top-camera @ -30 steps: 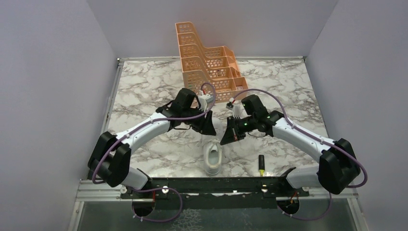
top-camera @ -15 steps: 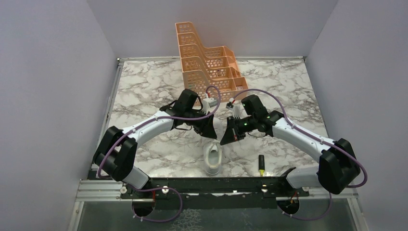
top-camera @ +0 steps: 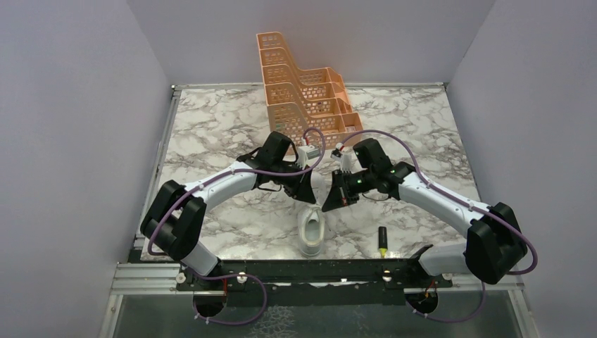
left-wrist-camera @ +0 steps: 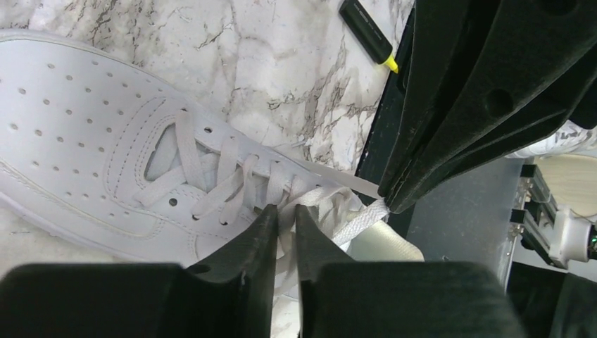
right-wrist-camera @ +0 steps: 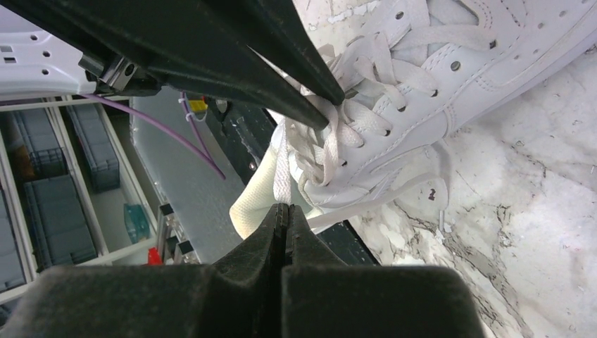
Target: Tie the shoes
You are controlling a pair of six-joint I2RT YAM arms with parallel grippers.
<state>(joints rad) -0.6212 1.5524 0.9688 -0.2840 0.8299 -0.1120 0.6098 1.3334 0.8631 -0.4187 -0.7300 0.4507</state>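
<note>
The white sneaker (top-camera: 310, 231) lies on the marble table near the front edge, heel toward the arm bases. It fills the left of the left wrist view (left-wrist-camera: 91, 155) and the upper right of the right wrist view (right-wrist-camera: 450, 77). My left gripper (left-wrist-camera: 286, 208) is closing on a white lace (left-wrist-camera: 287, 225) above the shoe's tongue. My right gripper (right-wrist-camera: 283, 205) is shut on another lace strand (right-wrist-camera: 281, 172) that runs up to the eyelets. Both grippers (top-camera: 310, 196) (top-camera: 328, 204) meet just above the shoe's lacing, tips almost touching.
An orange tiered rack (top-camera: 304, 95) stands at the back of the table. A black marker with a yellow tip (top-camera: 382, 240) lies right of the shoe, also in the left wrist view (left-wrist-camera: 366, 32). The black front rail (top-camera: 310, 267) runs below the shoe.
My left gripper has moved slightly lower, staying beside the right one. The right arm has barely moved.
</note>
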